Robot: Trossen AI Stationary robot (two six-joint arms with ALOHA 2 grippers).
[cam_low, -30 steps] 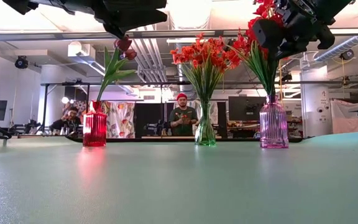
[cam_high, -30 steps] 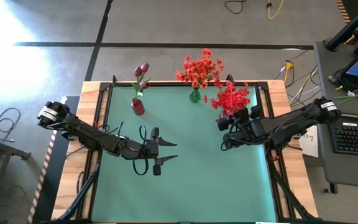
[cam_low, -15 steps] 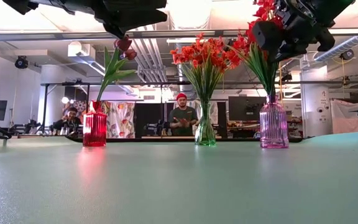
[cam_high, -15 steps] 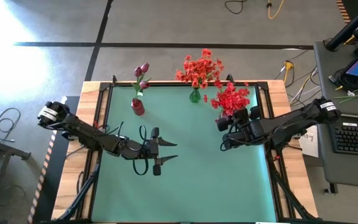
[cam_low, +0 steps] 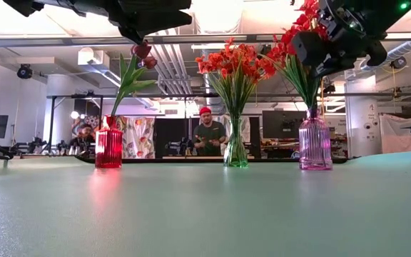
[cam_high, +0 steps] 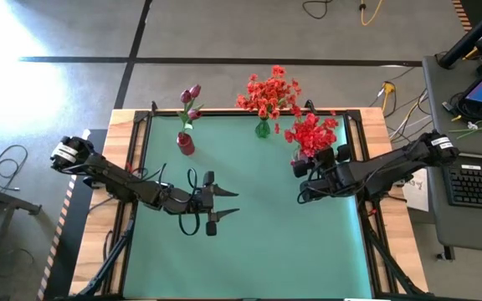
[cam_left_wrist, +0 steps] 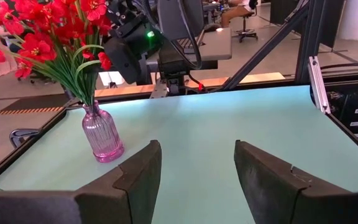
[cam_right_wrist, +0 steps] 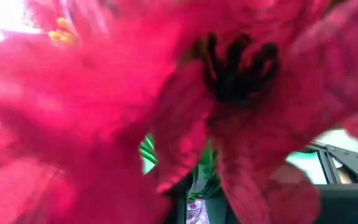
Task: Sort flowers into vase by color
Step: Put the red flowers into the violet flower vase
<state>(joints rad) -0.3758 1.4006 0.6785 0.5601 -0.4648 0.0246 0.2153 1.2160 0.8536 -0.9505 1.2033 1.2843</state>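
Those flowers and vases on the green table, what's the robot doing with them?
It is sorting fake flowers by colour. Three vases stand along the far edge: a red vase with magenta buds, a green vase with orange-red sprays, and a pink vase with bright red flowers. The right gripper is up against the red flowers; whether it holds one cannot be told. The left gripper hovers open and empty over mid-table.

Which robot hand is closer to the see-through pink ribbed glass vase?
The right gripper: it hovers right at the pink vase's bright red flowers. The left gripper hangs mid-table, well away.
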